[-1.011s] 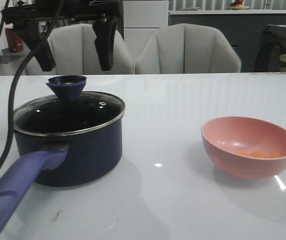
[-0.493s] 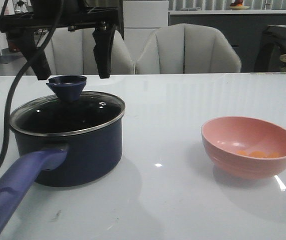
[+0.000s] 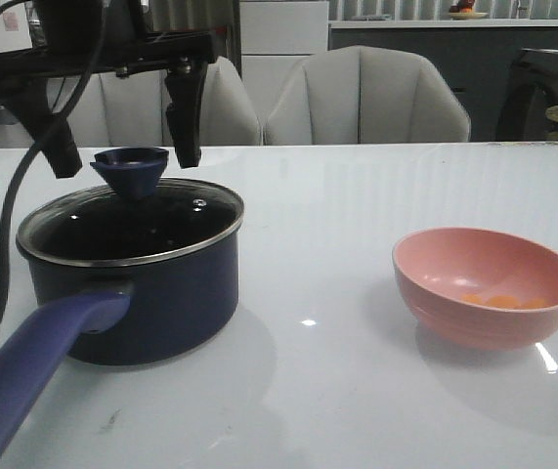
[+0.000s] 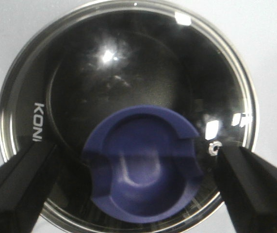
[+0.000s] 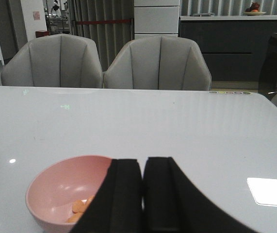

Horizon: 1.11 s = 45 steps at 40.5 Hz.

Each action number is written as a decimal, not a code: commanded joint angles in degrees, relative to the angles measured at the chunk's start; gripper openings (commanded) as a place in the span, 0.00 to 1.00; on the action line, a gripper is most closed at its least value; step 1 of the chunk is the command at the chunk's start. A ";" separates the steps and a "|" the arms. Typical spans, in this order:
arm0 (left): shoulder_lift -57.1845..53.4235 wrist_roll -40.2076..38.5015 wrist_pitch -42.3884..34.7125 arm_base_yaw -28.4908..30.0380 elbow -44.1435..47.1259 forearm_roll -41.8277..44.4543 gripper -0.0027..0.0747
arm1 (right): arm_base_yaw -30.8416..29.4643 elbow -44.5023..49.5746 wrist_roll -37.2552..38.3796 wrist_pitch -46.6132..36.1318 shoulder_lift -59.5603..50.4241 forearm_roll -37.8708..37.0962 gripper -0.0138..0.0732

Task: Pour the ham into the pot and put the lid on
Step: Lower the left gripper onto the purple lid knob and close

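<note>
Front view gives me the left gripper (image 3: 125,156) spread wide, one finger on either side of the lid's blue knob (image 3: 131,168) and, as far as I can see, touching nothing. The lid (image 3: 130,225) sits on the pot (image 3: 127,283) at the table's (image 3: 337,391) left. On my left wrist feed both fingers (image 4: 17,187) flank the knob with gaps. The ham (image 3: 501,301) lies in the pink bowl (image 3: 487,286), well apart. The right gripper (image 5: 142,194) is pressed together on nothing, near the bowl.
</note>
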 commanded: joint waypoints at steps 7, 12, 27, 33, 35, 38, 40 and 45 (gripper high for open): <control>0.64 -0.62 2.82 0.05 -0.85 -1.34 0.93 | -0.20 0.59 0.01 -4.76 -1.12 -0.48 0.34; 1.74 -0.62 2.82 0.05 -0.85 -1.34 0.93 | -0.20 0.59 0.01 -4.76 -1.12 -0.48 0.34; 2.86 -0.62 2.47 0.05 -1.14 -2.05 0.83 | -0.20 0.59 0.01 -4.76 -1.12 -0.48 0.34; 2.86 -0.62 2.32 0.05 -2.41 -2.45 0.73 | -0.20 0.59 0.01 -4.76 -1.12 -0.48 0.34; 2.86 -0.62 2.32 0.05 -2.51 -2.73 0.70 | -0.20 0.59 0.01 -4.76 -1.12 -0.48 0.34; 2.99 -0.62 2.07 0.05 -2.51 -2.87 0.66 | -0.20 0.59 0.01 -4.76 -1.12 -0.48 0.34; 3.12 -0.62 2.05 0.05 -2.51 -3.14 0.64 | -0.20 0.59 0.01 -4.76 -1.12 -0.48 0.34; 3.24 -0.62 0.96 0.05 -2.51 -3.46 0.58 | -0.20 0.59 0.01 -4.76 -1.12 -0.48 0.34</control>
